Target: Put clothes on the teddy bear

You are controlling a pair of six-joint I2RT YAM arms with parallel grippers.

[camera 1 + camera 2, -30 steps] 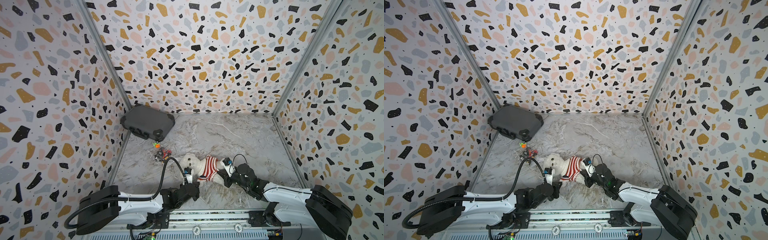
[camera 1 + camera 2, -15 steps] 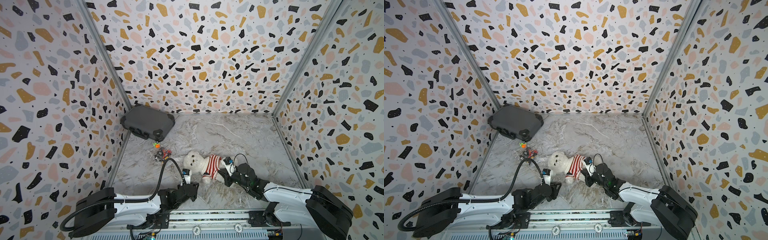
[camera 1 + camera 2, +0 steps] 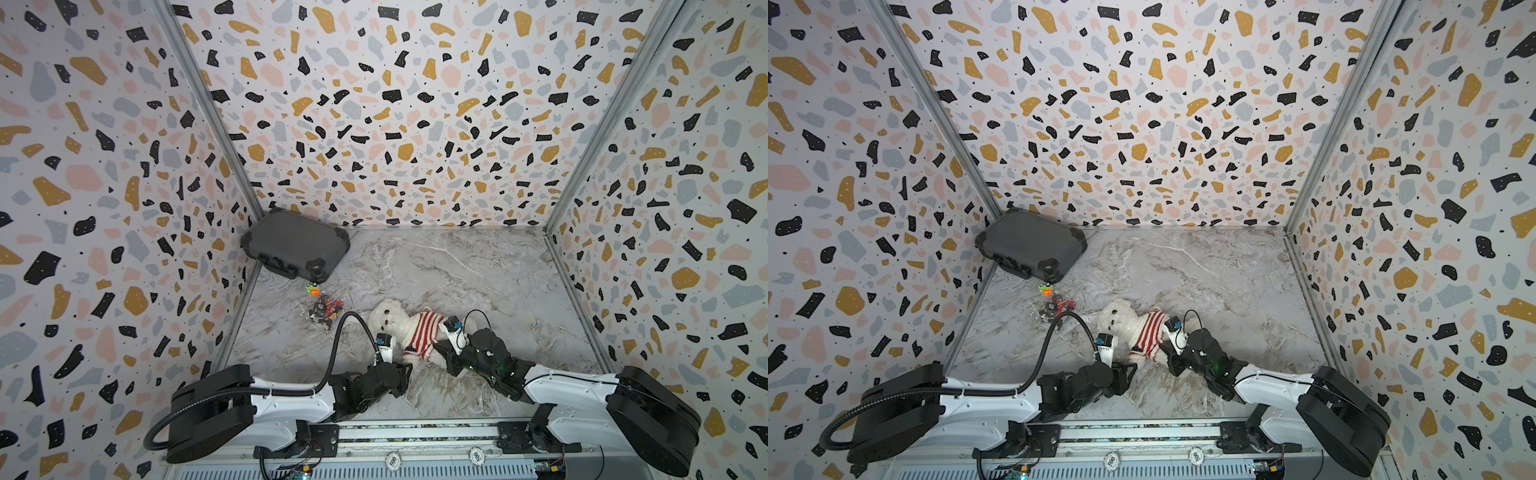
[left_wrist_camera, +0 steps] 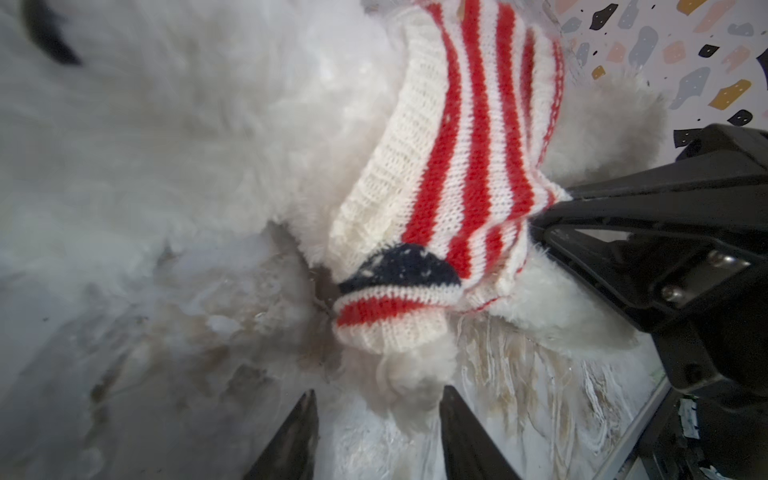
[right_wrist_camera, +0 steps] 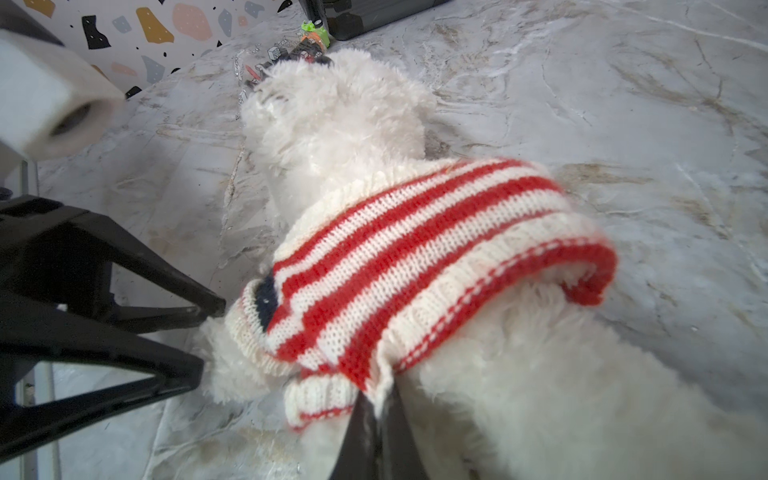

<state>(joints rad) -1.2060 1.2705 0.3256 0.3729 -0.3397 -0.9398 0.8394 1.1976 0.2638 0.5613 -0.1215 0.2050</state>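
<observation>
The teddy bear lies on the marble floor with its head toward the left wall. A red-and-white striped sweater covers its torso. My left gripper is open; the bear's fluffy paw, which pokes out of a sleeve, sits at its fingertips, ungripped. In both top views this left gripper is low at the bear's near side. My right gripper is shut on the sweater's lower hem, which is pulled taut.
A grey hard case leans in the back left corner. A small pile of toy pieces and an orange-green toy lie left of the bear's head. Patterned walls enclose three sides.
My left gripper has opened at the bear's arm. The bear shifted slightly right. The right gripper has kept its hold.
</observation>
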